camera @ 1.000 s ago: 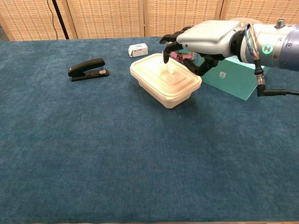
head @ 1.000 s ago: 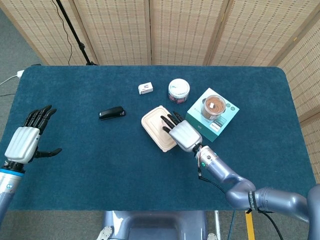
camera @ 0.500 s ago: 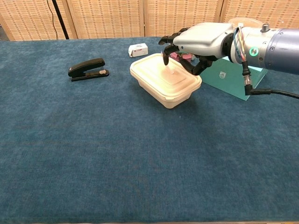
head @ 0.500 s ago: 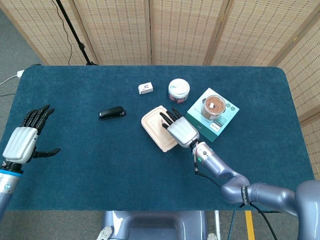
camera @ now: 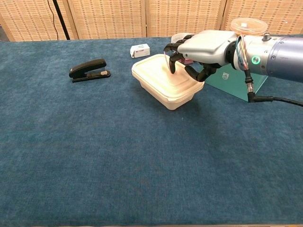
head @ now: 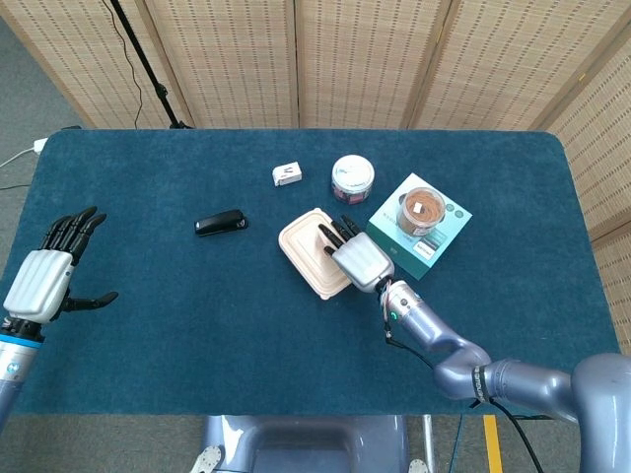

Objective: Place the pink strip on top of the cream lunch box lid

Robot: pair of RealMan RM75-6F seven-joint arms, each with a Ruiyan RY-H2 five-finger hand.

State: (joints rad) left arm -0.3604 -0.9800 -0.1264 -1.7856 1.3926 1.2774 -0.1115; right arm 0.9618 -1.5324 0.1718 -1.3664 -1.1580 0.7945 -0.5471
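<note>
The cream lunch box [camera: 163,84] [head: 308,254] sits closed at mid-table. My right hand [camera: 196,47] [head: 355,258] hovers over the far right part of its lid, fingers curled downward. A thin pale pink strip [camera: 167,63] shows at the fingertips, pinched just above the lid; most of it is hidden by the fingers. My left hand [head: 41,280] is raised at the table's left edge, fingers spread and holding nothing.
A black stapler [camera: 88,69] lies left of the box, with a small white box [camera: 140,50] behind it. A round jar [head: 352,175] and a teal carton [head: 422,225] with a lidded cup on it stand right behind my right hand.
The right hand's fingers have curled further in over the lid, and the hand has shifted slightly. The left hand has barely moved.
</note>
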